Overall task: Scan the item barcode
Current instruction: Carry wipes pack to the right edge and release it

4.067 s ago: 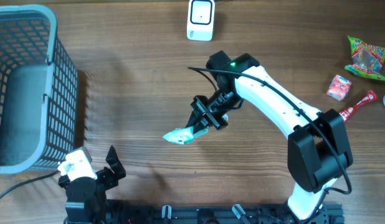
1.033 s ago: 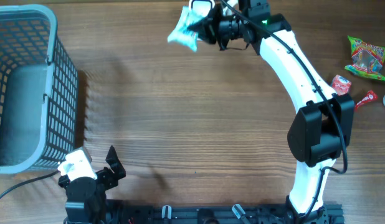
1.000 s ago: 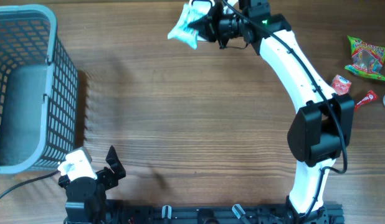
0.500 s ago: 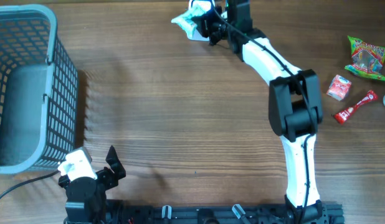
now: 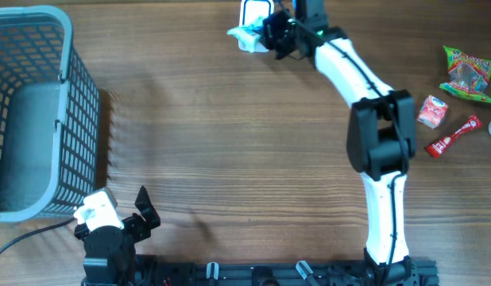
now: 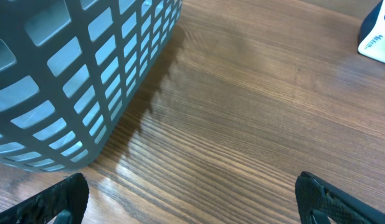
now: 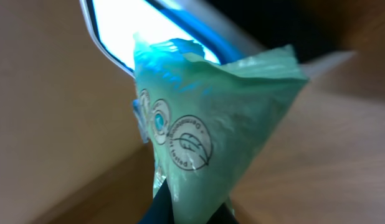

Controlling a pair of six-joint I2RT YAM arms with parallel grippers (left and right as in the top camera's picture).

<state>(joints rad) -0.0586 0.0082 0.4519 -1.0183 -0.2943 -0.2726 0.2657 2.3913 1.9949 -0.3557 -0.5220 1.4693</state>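
Right gripper (image 5: 271, 33) clamped on pale green packet (image 5: 243, 33), packet just beside white scanner (image 5: 256, 9) at table's 12 o'clock edge; left gripper (image 5: 143, 210) at 7 o'clock, jaws wide apart, empty, near basket (image 5: 85, 95).

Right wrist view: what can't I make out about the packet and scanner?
Barcode: not visible on the green packet; only round logos face the right wrist camera; overhead too small.
Scanner: cut by overhead's top edge, partly covered by the packet.
Right jaws: mostly below the wrist frame, behind the packet.

Right arm (image 5: 350, 67): white links, black joints (image 5: 380, 139); left fingers (image 6: 61, 199) black.
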